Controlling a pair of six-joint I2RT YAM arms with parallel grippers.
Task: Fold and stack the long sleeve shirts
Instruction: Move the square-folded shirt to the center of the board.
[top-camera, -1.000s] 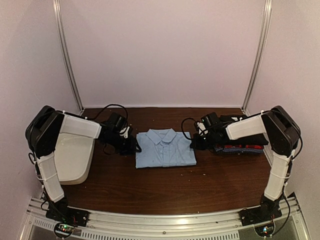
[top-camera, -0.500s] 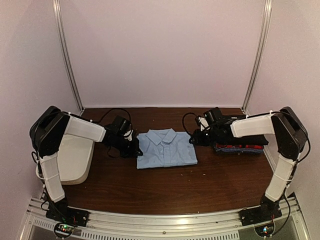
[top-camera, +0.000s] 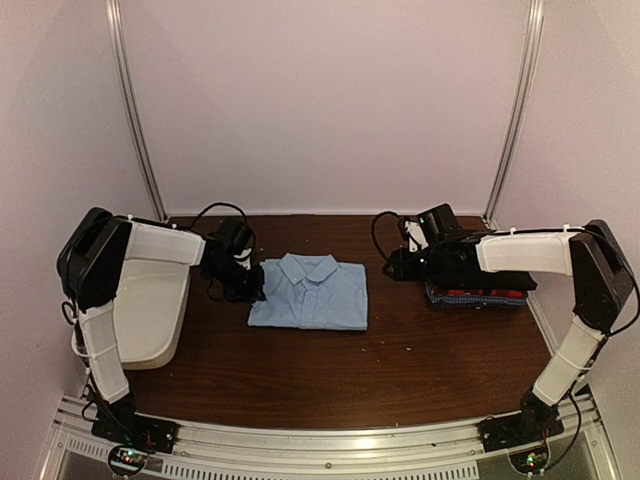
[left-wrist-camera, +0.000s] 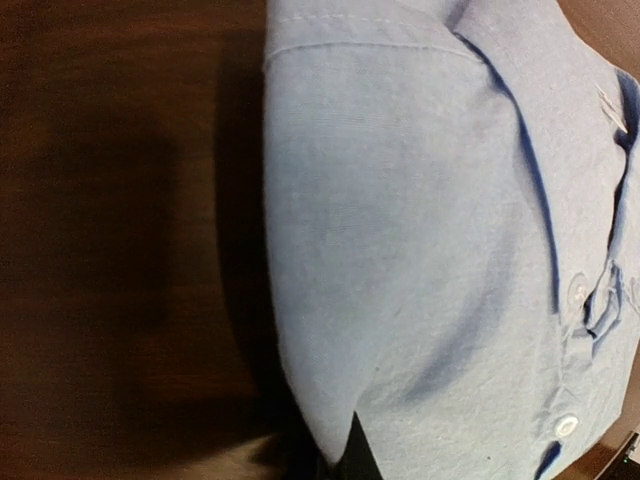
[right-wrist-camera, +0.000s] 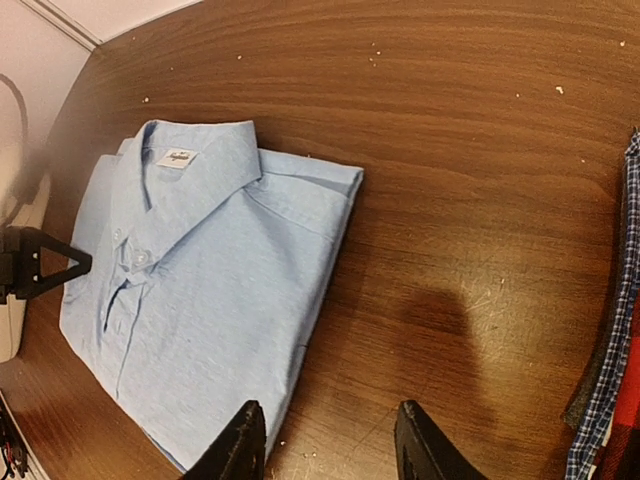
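A folded light blue collared shirt (top-camera: 312, 293) lies flat in the middle of the brown table, collar toward the back. My left gripper (top-camera: 251, 287) is shut on its left edge; in the left wrist view the cloth (left-wrist-camera: 420, 250) bunches to a point between the jaws (left-wrist-camera: 346, 463). My right gripper (top-camera: 394, 268) hovers to the right of the shirt, open and apart from it. The right wrist view has the shirt (right-wrist-camera: 200, 300) left of the spread fingertips (right-wrist-camera: 246, 432), with bare wood between them. A stack of folded shirts in black, red and blue check (top-camera: 488, 296) lies under my right forearm.
A white plastic tub (top-camera: 148, 320) stands at the table's left edge beneath my left arm. The stack's checked edge (right-wrist-camera: 612, 380) shows at the right of the right wrist view. Bare wood (top-camera: 400, 370) runs along the front, metal rails behind.
The right gripper has opened, let go of the shirt and risen. The left gripper has shut on the shirt's left edge and pulled it leftward.
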